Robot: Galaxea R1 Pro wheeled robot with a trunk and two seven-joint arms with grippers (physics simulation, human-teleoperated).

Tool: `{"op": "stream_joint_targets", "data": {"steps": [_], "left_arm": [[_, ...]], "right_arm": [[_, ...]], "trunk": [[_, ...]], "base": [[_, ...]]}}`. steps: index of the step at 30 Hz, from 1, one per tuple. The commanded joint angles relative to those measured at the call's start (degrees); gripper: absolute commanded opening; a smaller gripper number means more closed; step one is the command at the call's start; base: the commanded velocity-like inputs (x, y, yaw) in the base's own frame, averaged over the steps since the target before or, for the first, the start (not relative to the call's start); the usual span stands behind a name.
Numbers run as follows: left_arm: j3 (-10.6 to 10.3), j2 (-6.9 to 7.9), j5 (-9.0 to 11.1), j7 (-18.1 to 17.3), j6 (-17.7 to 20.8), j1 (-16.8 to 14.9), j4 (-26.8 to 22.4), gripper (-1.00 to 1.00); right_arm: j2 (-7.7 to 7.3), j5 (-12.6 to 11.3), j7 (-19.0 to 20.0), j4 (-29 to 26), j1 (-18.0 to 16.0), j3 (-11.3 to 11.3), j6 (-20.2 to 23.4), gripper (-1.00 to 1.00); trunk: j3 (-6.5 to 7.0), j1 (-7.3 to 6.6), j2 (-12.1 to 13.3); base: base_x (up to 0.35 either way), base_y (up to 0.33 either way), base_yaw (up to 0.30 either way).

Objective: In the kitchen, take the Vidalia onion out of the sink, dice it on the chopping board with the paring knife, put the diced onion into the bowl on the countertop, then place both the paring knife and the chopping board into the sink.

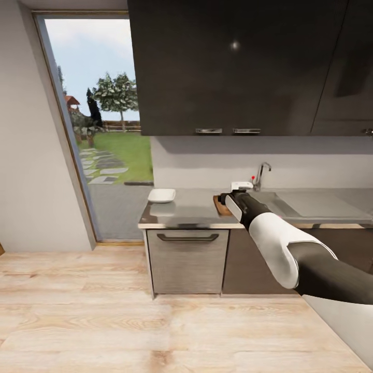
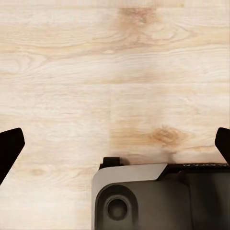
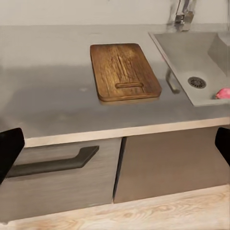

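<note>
Onion (image 3: 223, 93) lies in the sink (image 3: 191, 52), pink, near the drain at the basin's edge of the right wrist view. Chopping board (image 3: 124, 71) sits flat on the countertop (image 3: 48, 81) just beside the sink; knife not made out. Bowl (image 1: 161, 195) stands well apart, at the counter's window end. Right claw (image 1: 232, 197) reaches out toward the counter, fingers spread, empty. Left claw also spread, hanging over floor (image 2: 115, 72). Step judged: approach, onion not yet picked. Next move calls for closing in on the basin and lowering the right claw onto the onion.

Vidalia onion (image 3: 223, 93) cut by frame edge; chopping board (image 1: 221, 206) mostly hidden (behind right arm).
</note>
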Motion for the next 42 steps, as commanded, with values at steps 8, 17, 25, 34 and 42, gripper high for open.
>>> {"op": "stream_joint_targets", "data": {"steps": [8,17,25,34,42], "left_arm": [[-0.02,0.02,-0.08,-0.03,-0.10,0.01,-0.06,1.00],[-0.02,0.06,-0.08,-0.03,-0.10,0.01,-0.06,1.00],[-0.02,0.06,-0.08,-0.03,-0.10,0.01,-0.06,1.00],[-0.02,0.06,-0.20,-0.03,-0.10,0.01,-0.01,1.00],[-0.02,0.05,-0.23,-0.03,-0.10,0.01,0.03,1.00]], "right_arm": [[-0.04,-0.15,-0.28,-0.04,0.03,-0.29,0.25,1.00],[-0.58,-0.14,-0.29,0.02,0.05,-0.31,0.25,1.00],[-0.67,-0.18,-0.27,0.23,0.12,-0.30,0.25,1.00],[-0.61,-0.19,-0.19,2.00,0.12,-0.30,0.16,1.00],[-0.60,-0.19,-0.22,2.12,0.12,-0.30,0.16,1.00]], "trunk": [[0.25,0.04,-0.08],[0.65,0.04,-0.08],[1.01,0.04,-0.08],[1.41,0.04,-0.08],[1.77,0.04,-0.08]], "base": [[0.146,0.308,-0.240],[0.105,0.315,-0.249],[0.013,0.329,-0.249],[0.147,0.270,-0.249],[0.285,0.034,-0.249]]}}
